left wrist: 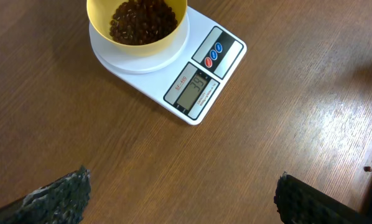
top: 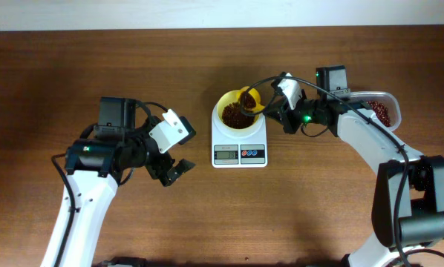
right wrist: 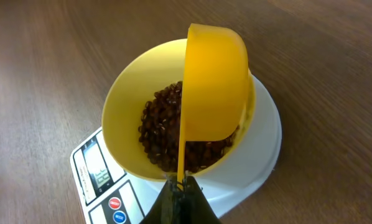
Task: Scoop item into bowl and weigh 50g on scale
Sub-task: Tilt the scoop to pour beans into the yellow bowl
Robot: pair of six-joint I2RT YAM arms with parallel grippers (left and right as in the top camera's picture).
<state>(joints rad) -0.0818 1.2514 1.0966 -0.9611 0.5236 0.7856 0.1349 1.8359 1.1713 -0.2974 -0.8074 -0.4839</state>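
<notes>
1. Hanging tipped over the bowl at upper centre of the overhead view, the scoop is pinched by the right end effector; too fast a pour could overshoot 50g. The left end effector hangs spread, left of the scale.
2. Left wrist view: beans lie in the bowl at the top; the display digits are small but read about 39.
3. Right wrist view: the scoop stands on edge close to the rim; touching it could falsify the reading.
</notes>
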